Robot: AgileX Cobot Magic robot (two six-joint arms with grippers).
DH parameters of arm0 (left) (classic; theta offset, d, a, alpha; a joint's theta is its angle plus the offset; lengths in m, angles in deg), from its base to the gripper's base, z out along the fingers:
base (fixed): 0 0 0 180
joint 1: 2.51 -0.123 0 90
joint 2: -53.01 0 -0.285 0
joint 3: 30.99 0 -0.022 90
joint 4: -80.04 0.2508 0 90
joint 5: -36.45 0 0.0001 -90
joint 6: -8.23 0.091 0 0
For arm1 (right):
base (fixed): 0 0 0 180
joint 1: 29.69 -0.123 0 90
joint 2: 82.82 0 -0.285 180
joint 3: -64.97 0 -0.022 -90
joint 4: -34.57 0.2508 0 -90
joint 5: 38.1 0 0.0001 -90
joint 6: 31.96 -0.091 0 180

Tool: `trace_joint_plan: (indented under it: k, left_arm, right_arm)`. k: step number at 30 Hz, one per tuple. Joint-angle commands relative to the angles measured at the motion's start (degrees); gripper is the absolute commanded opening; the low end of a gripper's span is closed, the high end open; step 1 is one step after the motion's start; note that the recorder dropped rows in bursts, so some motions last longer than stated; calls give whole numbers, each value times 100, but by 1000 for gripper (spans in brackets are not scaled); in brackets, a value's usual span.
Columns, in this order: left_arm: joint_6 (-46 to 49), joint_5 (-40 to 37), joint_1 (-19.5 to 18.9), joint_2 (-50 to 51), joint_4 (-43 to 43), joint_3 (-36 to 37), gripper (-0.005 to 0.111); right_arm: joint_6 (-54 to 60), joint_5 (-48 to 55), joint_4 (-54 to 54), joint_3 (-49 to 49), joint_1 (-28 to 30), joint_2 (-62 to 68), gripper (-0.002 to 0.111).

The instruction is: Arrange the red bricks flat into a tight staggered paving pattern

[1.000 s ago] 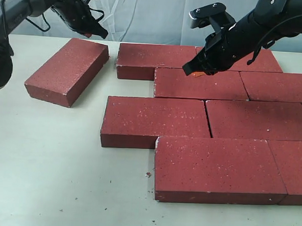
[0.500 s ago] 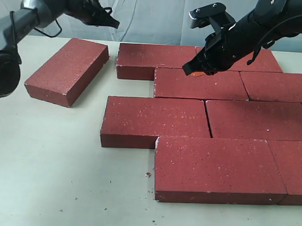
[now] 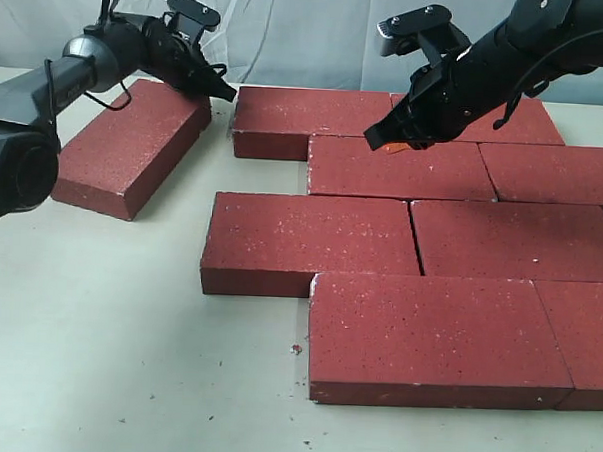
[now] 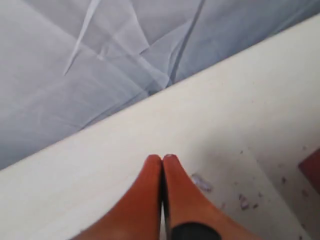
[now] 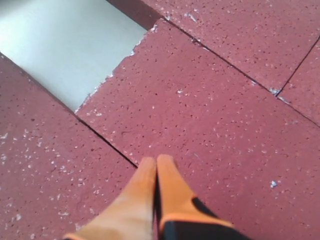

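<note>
Nine red bricks (image 3: 311, 244) lie flat on a pale counter (image 3: 97, 327). Eight of them sit close together in four staggered rows of two. The ninth, a loose brick (image 3: 130, 143), lies apart and turned at an angle.

The left fingers (image 3: 219, 92), two orange pads pressed shut on nothing, point into the gap between the loose brick's far corner and the nearest brick of the back row. Whether they touch either brick cannot be told. In the left wrist view these fingers (image 4: 150, 190) are over bare counter, with a grey cloth (image 4: 100, 60) beyond.

The right fingers (image 3: 385, 140) are also closed and empty. They hover well above the near edge of a second-row brick (image 3: 399, 170). In the right wrist view these fingers (image 5: 142, 185) have speckled brick beneath their tips and a seam just beside them
</note>
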Motion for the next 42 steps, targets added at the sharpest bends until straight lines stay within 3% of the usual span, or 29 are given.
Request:
trace_joint_plan:
  k: [1, 16, 22, 27, 32, 36, 39, 42]
  left_arm:
    - [-17, -872, -6, -341, 418, -16, 0]
    - [538, -3664, -61, -734, 344, -16, 0]
    - [878, -3664, -61, -1284, -1137, 342, 0]
    - [875, -3664, -199, -1847, -387, 677, 0]
    - [-699, -3362, -904, -1856, 176, 677, 0]
    - [-1091, -2859, -1027, -1539, 977, 677, 0]
    - [-1177, -2568, -1027, -1274, 919, 677, 0]
    - [-1116, -2330, -1015, -1081, 342, 677, 0]
  right_arm:
    - [16, -58, 11, -15, 21, 2, -1]
    - [16, -57, 14, -15, 21, 2, -1]
    - [16, -86, -12, -15, 21, 2, -1]
    - [16, -64, -24, -15, 21, 2, -1]
    - [16, -141, 1, -15, 21, 2, -1]
    - [16, -141, 1, -15, 21, 2, -1]
    - [16, -141, 1, -15, 21, 2, -1]
    - [16, -141, 1, -15, 21, 2, -1]
